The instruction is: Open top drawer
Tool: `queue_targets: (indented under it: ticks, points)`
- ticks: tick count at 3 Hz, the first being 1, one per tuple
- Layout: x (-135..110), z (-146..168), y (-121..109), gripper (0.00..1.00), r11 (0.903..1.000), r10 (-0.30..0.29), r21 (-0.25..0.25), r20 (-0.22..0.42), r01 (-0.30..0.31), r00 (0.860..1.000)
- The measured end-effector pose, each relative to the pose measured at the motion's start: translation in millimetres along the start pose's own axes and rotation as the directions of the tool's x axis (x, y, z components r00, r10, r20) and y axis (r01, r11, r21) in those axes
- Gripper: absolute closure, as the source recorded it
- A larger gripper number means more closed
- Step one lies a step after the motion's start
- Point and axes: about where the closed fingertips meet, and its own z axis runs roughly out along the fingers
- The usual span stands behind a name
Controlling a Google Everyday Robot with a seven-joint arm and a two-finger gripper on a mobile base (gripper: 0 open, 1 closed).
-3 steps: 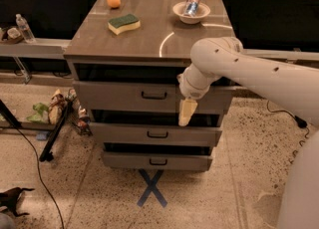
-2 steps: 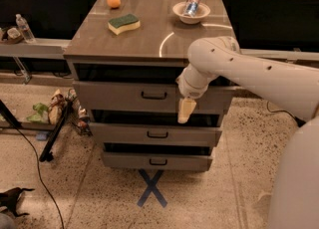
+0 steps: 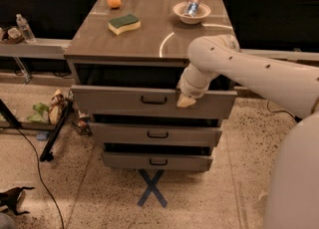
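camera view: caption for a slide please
Robot claw at the front of the top drawer, right of its handle; orange, sponge and bowl on the countertop

Top drawer (image 3: pixel 119 102): widest of 3 grey drawers, matte grey front, small black bar handle (image 3: pixel 153 100) at centre. Partly open, front level, sticking out past the 2 lower drawers (image 3: pixel 119 133). Gripper (image 3: pixel 186 101) against its front, just right of handle.

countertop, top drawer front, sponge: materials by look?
Countertop: brownish-grey brushed metal, likely stainless steel, semi-gloss; it shows a curved light reflection. Top drawer front: matte grey, painted metal or laminate, no glare; can't tell which. Sponge: yellow foam with a green scouring layer on top. Gripper sits at the drawer front, beside its black handle.
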Motion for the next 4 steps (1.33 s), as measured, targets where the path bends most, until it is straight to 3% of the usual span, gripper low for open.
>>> queue_targets:
  ticks: [1, 2, 3, 4]
  points:
    - [-0.5, -3.2, -0.4, 0.92, 1.0, 0.001, -0.001, 0.0, -0.001, 1.0]
    - [-1.9, -9.2, -1.9, 1.0, 1.0, 0.001, -0.001, 0.0, -0.001, 1.0]
    - [-3.6, -20.9, 26.7, 0.85, 0.9981, 0.019, -0.059, 0.005, -0.019, 1.0]
    - [-3.6, -20.9, 26.7, 0.62, 0.9981, 0.019, -0.06, 0.005, -0.019, 1.0]
